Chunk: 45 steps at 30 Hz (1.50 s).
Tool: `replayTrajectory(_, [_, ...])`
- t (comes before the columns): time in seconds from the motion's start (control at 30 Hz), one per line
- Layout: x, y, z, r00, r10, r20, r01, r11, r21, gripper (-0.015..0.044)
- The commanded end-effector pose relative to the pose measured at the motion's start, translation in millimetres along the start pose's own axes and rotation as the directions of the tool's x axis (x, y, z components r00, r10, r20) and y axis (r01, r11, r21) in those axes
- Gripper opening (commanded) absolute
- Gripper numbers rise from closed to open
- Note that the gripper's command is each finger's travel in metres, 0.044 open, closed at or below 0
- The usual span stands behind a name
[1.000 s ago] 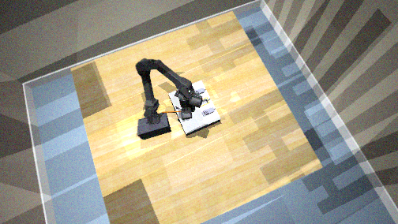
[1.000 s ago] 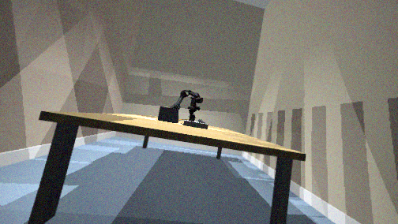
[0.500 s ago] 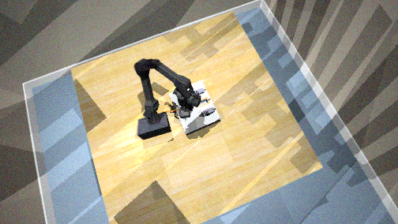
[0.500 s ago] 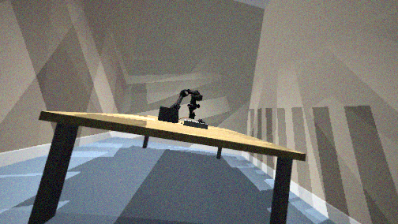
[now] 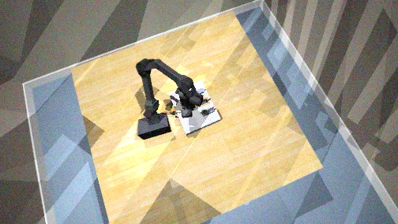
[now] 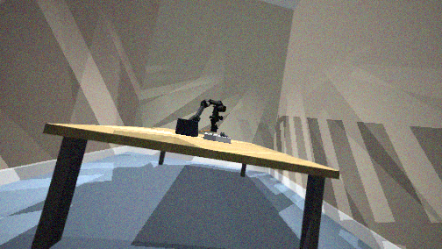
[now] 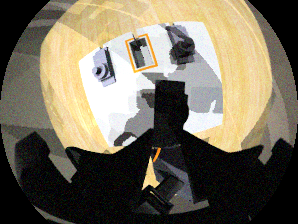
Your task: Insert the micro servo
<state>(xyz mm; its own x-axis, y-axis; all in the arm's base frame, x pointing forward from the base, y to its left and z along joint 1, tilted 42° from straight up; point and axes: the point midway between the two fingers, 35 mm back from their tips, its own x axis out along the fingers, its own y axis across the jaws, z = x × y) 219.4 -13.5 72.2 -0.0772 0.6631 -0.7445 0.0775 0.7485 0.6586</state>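
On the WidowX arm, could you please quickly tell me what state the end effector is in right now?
End effector: closed on something, most likely the loose micro servo, though the dark fingers hide too much to confirm it.
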Motion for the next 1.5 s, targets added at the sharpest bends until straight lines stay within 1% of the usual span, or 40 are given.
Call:
replayTrajectory(0.0, [-4,-1,19,1.000,-0.003,0.018,0.003,1.000,-0.004,0.0000])
replayTrajectory(0.2, [-4,-1,25,1.000,-0.003,0.019,0.003,1.000,-0.004,0.0000])
replayTrajectory(0.47, [-4,17,20,1.000,-0.003,0.018,0.003,1.000,-0.004,0.0000])
replayTrajectory(0.57, [-4,17,20,1.000,-0.003,0.018,0.002,1.000,0.030,0.0000])
replayTrajectory(0.77, [-4,17,20,1.000,-0.003,0.018,-0.002,0.976,0.216,0.0000])
replayTrajectory(1.0, [-4,17,20,1.000,-0.003,0.018,-0.006,0.896,0.443,0.0000])
replayTrajectory(1.23, [-4,17,20,1.000,-0.003,0.018,-0.010,0.764,0.645,0.0000])
replayTrajectory(1.47, [-4,17,20,1.000,-0.003,0.018,-0.013,0.588,0.809,0.0000])
